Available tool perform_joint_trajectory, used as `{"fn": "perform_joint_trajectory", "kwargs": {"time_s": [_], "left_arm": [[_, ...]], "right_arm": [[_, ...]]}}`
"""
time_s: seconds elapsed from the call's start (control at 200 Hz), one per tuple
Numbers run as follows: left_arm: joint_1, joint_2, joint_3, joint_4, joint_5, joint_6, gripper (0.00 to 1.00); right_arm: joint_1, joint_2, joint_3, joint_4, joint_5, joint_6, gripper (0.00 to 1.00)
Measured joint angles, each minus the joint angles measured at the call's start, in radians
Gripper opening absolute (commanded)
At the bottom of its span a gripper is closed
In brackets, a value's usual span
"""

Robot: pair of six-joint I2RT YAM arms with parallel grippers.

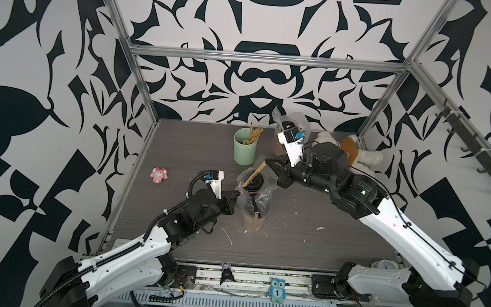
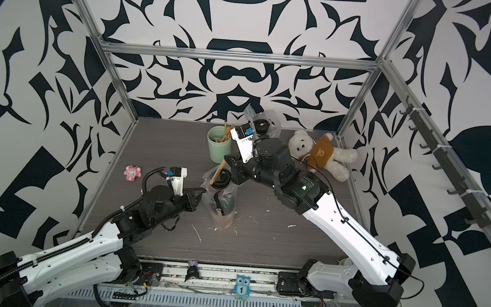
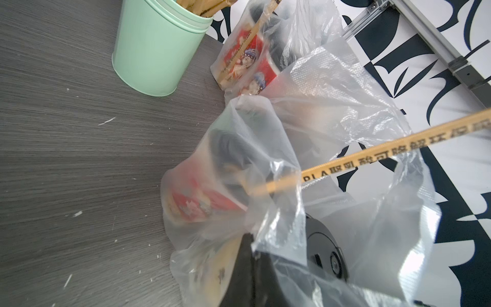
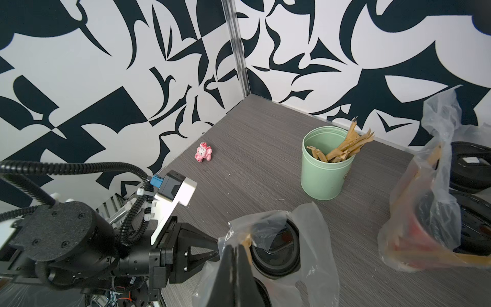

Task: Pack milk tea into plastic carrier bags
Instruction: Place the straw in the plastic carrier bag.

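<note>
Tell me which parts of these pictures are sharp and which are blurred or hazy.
Left wrist view: the print on the straw is sharp, the red cup is hazy behind the plastic bag, the left gripper is a blur. Right wrist view: the green cup is sharp, the right gripper out of focus. Both top views: even light, no hard shadows.

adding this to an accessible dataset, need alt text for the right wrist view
Both pincers are shut at the mouth of a clear plastic bag holding black-lidded cups: the left pincer pinches its rim, the right pincer grips a paper-wrapped straw. Beyond stand a mint-green cup of sticks, a second bag with two cups and a pink pig toy.
</note>
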Motion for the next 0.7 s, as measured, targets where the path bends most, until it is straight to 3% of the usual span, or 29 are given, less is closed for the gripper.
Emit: {"fn": "perform_joint_trajectory", "kwargs": {"time_s": [0.7], "left_arm": [[0.000, 0.000, 0.000, 0.000, 0.000, -0.001, 0.00]], "right_arm": [[-0.014, 0.024, -0.109, 0.069, 0.007, 0.054, 0.00]]}}
